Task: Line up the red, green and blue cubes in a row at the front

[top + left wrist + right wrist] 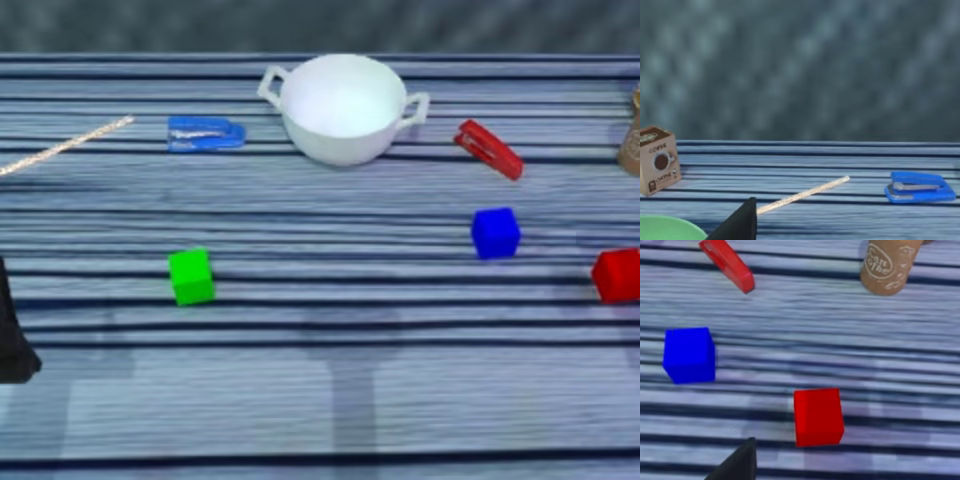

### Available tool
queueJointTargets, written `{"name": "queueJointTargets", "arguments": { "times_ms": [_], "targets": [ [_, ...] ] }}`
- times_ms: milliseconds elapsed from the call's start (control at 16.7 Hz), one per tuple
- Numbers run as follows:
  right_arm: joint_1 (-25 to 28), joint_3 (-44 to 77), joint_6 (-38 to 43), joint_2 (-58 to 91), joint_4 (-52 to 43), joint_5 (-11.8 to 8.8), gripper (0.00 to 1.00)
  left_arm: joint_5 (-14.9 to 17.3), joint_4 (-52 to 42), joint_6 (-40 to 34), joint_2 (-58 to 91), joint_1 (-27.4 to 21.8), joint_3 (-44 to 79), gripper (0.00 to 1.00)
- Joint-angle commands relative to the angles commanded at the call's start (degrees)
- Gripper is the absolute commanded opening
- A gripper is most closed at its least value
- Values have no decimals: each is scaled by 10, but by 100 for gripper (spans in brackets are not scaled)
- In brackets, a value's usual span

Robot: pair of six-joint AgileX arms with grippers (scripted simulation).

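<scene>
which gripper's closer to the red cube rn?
Right. Its wrist view looks down on the red cube close by, one fingertip showing just short of it. The left arm sits at the table's left edge, far across from the cube.

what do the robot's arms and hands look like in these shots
Little of them shows. The left arm appears at the top view's left edge as a dark, near-black matte block. Each wrist view shows only a black pointed wedge, part of the left hand and the right hand. No cables or markings are visible.
</scene>
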Motion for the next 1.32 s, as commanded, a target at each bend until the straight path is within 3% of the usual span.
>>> {"name": "queueJointTargets", "arguments": {
  "times_ms": [360, 660, 900, 1320],
  "targets": [
    [10, 240, -9, 371, -178, 0, 100, 0, 0, 0, 0, 0, 0, 100],
    [16, 396, -15, 574, -281, 1, 100, 0, 0, 0, 0, 0, 0, 100],
    [19, 465, -17, 649, -318, 1, 100, 0, 0, 0, 0, 0, 0, 100],
    [16, 467, -18, 655, -317, 1, 100, 0, 0, 0, 0, 0, 0, 100]
  ]
}}
